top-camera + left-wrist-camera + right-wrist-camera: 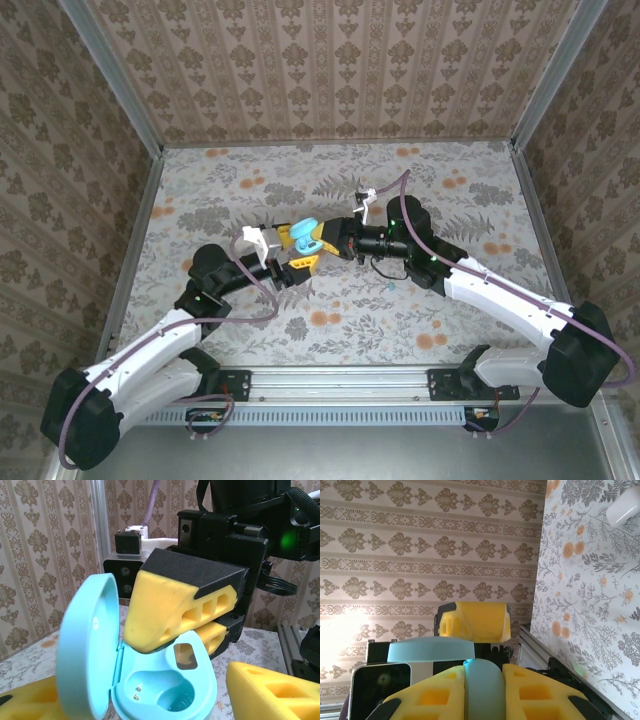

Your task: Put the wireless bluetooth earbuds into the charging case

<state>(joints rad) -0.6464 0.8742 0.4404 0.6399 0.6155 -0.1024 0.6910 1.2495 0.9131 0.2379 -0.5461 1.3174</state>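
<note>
The two arm bases sit at the near edge of the counter (pixel 200 190), which has a pale floral print, and both arms reach inward to meet near its middle. A tiny teal-blue earbud (pixel 390 285) lies on the counter just beside the right forearm, well apart from the case.

Beyond it, the left gripper (pixel 300 258) comes in from the near left. Seen from its own wrist, its yellow jaws stand wide apart, one at each lower corner of the view. They are closing around the case, but there is clear space between the right-hand jaw and the case.

The charging case (pixel 165 690), light teal, sits between those jaws, lifted off the counter. Its lid (pixel 87 645) is swung up on its hinge and stands nearly upright to the left. The moulded wells show inside the case, and the nearer one has two small metal contacts.

The right gripper (pixel 482 680) reaches in from the far right. Its jaws are nearly closed and pinch the body of the case, one yellow finger (pixel 175 605) above its rear edge and the other below. From the right wrist, the teal body is wedged between the two fingers.

Farther along the counter in that view lies a pale rounded piece (pixel 624 507), which I cannot identify. Patterned walls (pixel 330 60) close off the back.
</note>
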